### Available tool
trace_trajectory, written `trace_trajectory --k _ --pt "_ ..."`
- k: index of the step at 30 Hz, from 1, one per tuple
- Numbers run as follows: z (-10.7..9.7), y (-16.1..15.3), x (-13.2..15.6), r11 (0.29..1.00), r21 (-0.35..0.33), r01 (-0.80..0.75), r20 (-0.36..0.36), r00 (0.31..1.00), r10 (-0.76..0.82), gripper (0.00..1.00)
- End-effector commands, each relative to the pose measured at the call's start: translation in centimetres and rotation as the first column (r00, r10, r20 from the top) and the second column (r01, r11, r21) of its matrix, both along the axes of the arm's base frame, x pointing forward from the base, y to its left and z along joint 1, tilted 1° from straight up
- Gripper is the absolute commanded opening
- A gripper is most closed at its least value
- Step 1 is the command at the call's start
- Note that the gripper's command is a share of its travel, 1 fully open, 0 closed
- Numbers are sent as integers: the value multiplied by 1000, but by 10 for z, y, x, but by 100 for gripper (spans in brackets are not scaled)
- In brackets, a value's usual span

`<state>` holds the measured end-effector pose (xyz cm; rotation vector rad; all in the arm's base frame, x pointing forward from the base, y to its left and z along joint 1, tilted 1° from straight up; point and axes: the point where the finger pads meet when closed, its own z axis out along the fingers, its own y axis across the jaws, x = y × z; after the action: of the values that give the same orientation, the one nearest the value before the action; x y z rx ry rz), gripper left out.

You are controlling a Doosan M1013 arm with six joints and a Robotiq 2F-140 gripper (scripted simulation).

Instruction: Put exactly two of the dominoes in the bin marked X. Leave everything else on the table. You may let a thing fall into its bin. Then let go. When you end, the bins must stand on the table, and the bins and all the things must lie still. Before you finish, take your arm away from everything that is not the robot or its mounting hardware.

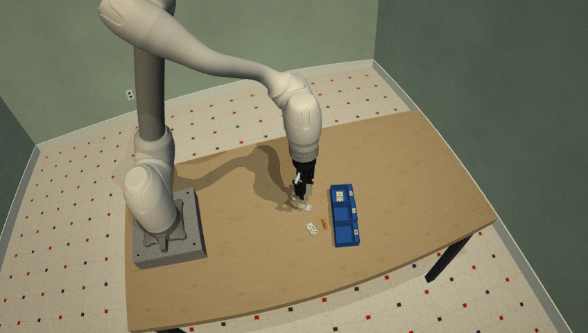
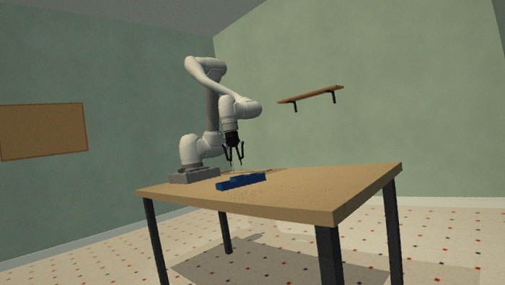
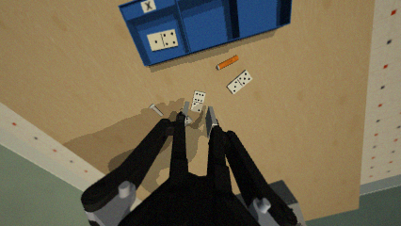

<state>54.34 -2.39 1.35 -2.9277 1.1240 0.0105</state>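
The blue bin point(image 1: 344, 214) has three compartments in a row. The one marked X point(image 3: 148, 6) holds one domino point(image 3: 163, 40), also seen in the top view point(image 1: 340, 196). A second domino point(image 3: 198, 101) lies on the table just beyond my fingertips, and it shows below the gripper in the top view point(image 1: 305, 207). A third domino point(image 3: 239, 82) point(image 1: 311, 229) lies further toward the bin's middle. My gripper point(image 3: 198, 110) point(image 1: 301, 197) points straight down, low over the table. Its fingers stand a little apart with nothing between them.
A small orange stick point(image 3: 228, 62) point(image 1: 324, 223) lies between the third domino and the bin. A small grey screw point(image 3: 155, 109) lies left of my fingers. The arm's grey base point(image 1: 168, 229) stands at the table's left.
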Motion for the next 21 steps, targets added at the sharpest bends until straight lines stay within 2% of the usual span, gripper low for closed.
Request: trace_trajectory --k 1,6,21 --pt "-21 1 -4 1000 3 1 -4 1000 -1 25" --pt "-40 2 -5 1000 3 1 -4 1000 -1 25" --pt "-40 2 -5 1000 3 1 -4 1000 -1 25"
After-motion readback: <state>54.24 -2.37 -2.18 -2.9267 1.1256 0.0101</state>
